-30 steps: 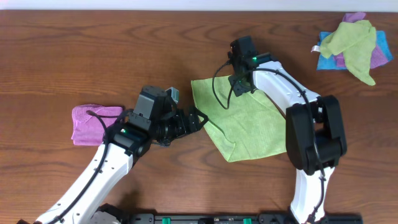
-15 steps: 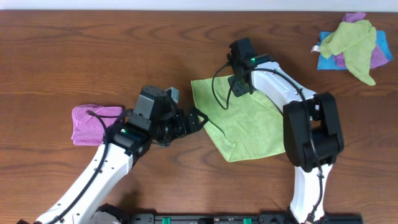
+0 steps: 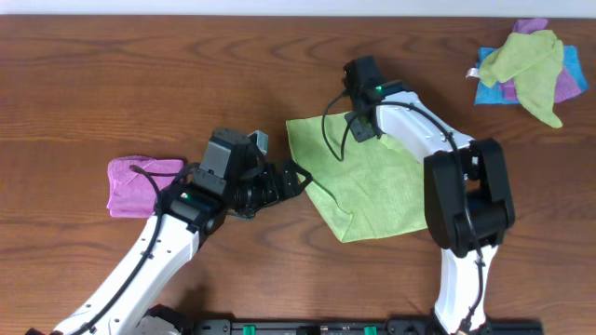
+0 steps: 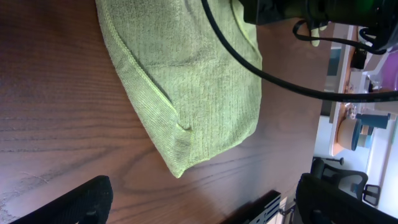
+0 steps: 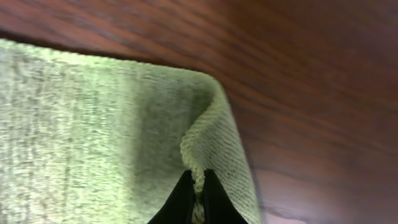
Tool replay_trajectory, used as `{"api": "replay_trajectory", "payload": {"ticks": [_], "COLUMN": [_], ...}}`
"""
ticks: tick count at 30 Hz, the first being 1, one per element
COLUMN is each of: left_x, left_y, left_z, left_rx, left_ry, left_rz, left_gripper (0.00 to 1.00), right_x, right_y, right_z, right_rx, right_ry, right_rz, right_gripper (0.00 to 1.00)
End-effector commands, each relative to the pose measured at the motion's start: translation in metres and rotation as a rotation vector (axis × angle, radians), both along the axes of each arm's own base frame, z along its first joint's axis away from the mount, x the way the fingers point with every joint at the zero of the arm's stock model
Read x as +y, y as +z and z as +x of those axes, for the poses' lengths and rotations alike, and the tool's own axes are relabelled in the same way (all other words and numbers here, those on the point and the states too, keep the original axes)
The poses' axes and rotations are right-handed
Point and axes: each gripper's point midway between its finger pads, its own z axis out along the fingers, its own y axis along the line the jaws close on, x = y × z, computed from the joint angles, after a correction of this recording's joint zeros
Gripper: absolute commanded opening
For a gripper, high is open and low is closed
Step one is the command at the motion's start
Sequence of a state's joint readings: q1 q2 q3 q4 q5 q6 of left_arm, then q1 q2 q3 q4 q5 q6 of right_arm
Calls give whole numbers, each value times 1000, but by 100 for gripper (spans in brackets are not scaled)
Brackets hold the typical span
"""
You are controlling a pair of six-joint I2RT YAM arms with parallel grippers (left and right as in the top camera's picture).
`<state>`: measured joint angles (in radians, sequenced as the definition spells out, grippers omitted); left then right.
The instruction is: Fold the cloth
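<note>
Now pinching the top edge of the green cloth (image 3: pixel 372 191), flat on the desk (image 3: pixel 140 74), with the right claw (image 5: pixel 194 190), arm arched forward; holding the left claw (image 3: pixel 298 177) spread wide beside its left edge.

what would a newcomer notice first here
The lime green cloth lies mid-table, the right end effector pinched on its far edge and the left end effector open near its left edge. A folded pink cloth sits at left, a heap of coloured cloths at far right.
</note>
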<state>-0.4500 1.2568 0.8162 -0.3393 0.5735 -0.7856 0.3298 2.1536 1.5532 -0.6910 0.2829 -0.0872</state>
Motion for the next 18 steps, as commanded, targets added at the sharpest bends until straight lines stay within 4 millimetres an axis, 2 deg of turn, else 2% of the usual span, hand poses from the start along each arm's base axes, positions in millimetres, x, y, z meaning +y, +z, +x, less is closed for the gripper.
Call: {"api": "replay_trajectory", "payload": {"ticks": [1, 5, 15, 16, 18], "left_x": [-4, -4, -6, -6, -7], "left_y": [8, 8, 10, 10, 11], "left_z": [2, 2, -1, -1, -2], "left_rx": [-15, -15, -9, -8, -4], "left_ry": [-13, -13, -25, -26, -35], "left_rz": [-16, -16, -28, -29, -38], "left_gripper": [96, 95, 95, 96, 95], "right_x": [-10, -23, -68, -72, -82], "right_y": [14, 25, 28, 29, 30], "right_z": [17, 27, 37, 38, 41], "right_rx": [-64, -103, -122, -126, -135], "right_ry": [-31, -62, -157, -166, -188], "right_rz": [-70, -106, -118, -117, -119], "right_gripper": [5, 5, 12, 15, 31]}}
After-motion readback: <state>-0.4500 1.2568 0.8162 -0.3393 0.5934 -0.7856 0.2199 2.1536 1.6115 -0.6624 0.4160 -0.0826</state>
